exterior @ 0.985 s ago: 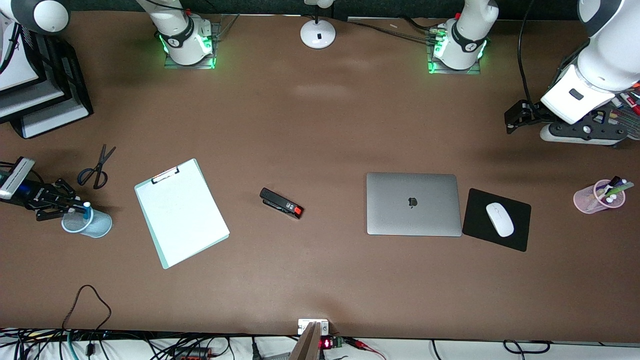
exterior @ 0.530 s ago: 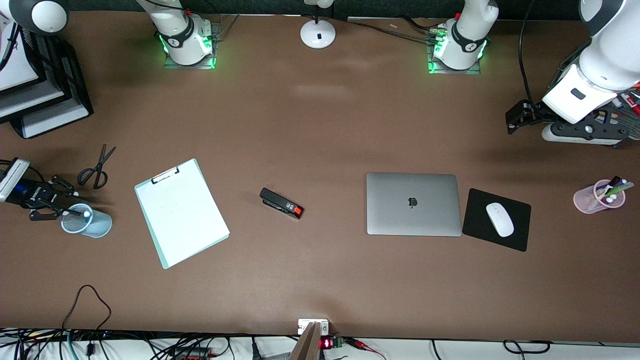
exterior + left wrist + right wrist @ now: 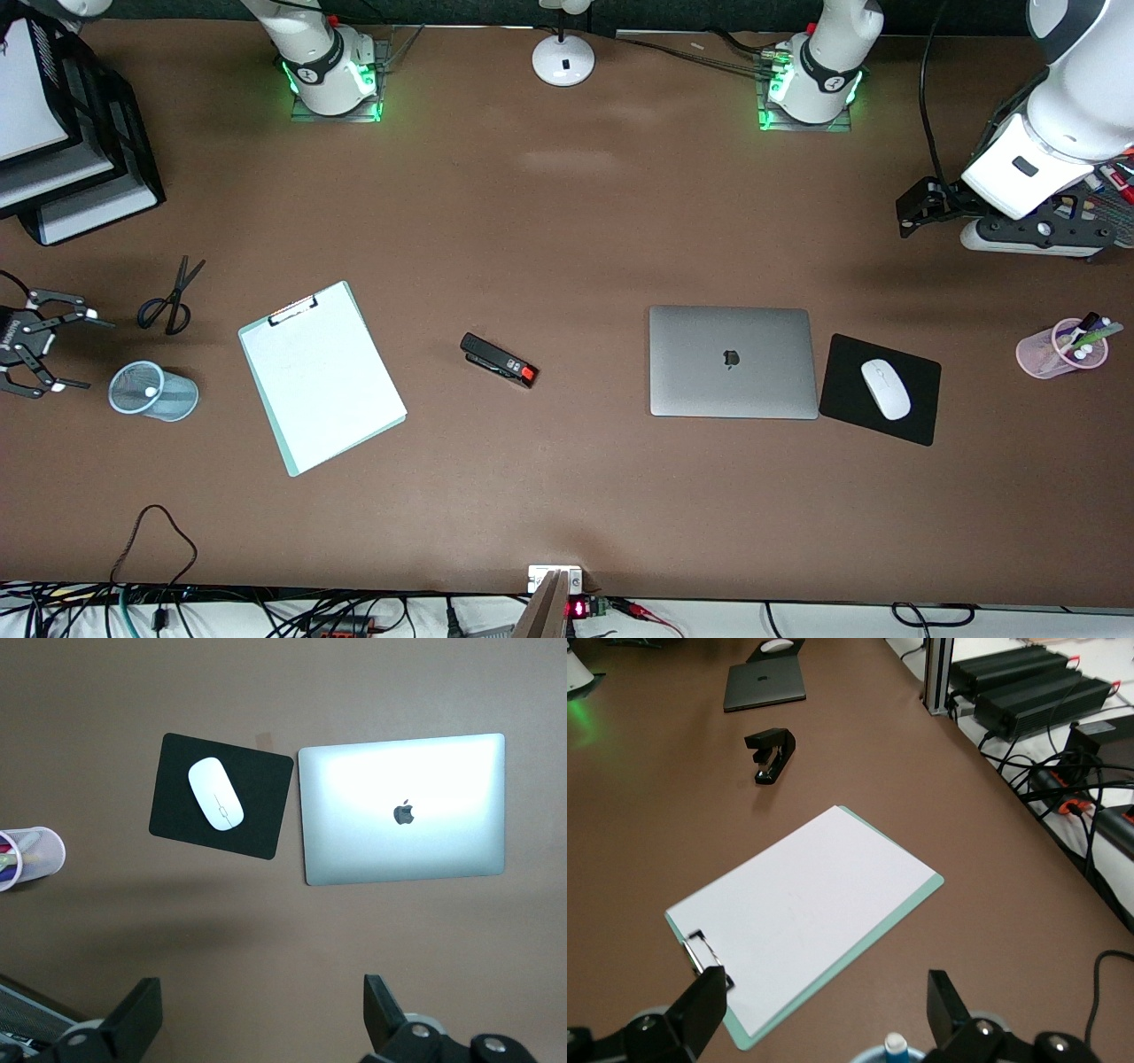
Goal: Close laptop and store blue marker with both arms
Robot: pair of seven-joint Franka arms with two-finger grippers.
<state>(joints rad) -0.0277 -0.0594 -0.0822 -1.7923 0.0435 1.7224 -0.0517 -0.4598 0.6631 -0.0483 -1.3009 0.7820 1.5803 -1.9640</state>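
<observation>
The silver-grey laptop [image 3: 731, 361] lies shut on the table, apple logo up; it also shows in the left wrist view [image 3: 403, 811] and the right wrist view [image 3: 764, 687]. The blue marker [image 3: 151, 390] stands in a blue mesh cup [image 3: 168, 399] at the right arm's end of the table, white end up; its tip shows in the right wrist view [image 3: 895, 1047]. My right gripper [image 3: 75, 352] is open and empty beside that cup [image 3: 916, 1055]. My left gripper [image 3: 1032, 236] is open and empty, and hangs high at the left arm's end of the table.
A clipboard [image 3: 321, 377], a stapler [image 3: 499, 360] and scissors [image 3: 171, 297] lie toward the right arm's end. A black mousepad [image 3: 877, 390] with a white mouse [image 3: 885, 388] lies beside the laptop. A pink pen cup [image 3: 1059, 347] and black paper trays [image 3: 62, 159] stand at opposite ends.
My right gripper has let go of the blue marker into the blue cup. It has opened wider and drawn back toward the right arm's end of the table. The left arm has barely moved.
</observation>
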